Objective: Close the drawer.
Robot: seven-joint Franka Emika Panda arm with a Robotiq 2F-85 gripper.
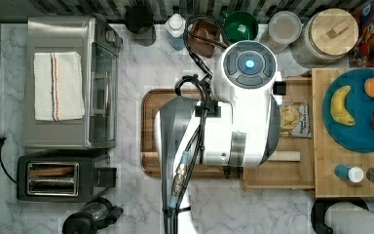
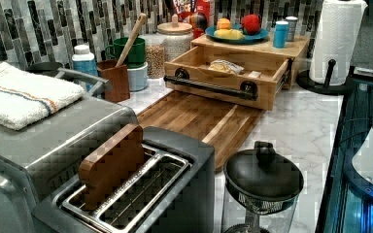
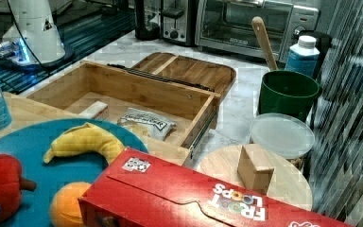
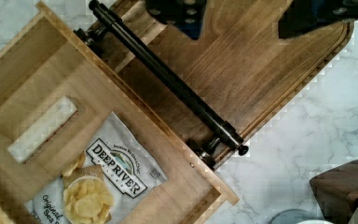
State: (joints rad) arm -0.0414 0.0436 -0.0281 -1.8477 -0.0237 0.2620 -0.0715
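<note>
Wrist view shows me the gripper [image 4: 242,16] hovering with fingers spread, empty, above the cutting board [image 4: 242,79], the drawer [image 4: 74,121] pulled open at its 8 o'clock. Inside I see a chip bag [image 4: 107,182] and a white block [image 4: 42,129]. Its black handle [image 4: 168,79] overhangs the board, nothing blocking it.

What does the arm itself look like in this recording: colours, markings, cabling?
The arm has glossy white rounded shells with grey sections. In the top view, a round dark-grey cap on top carries button segments around a small lit blue light. Black cables loop along the arm. In the wrist view, the gripper shows dark fingers with blue on them.
</note>
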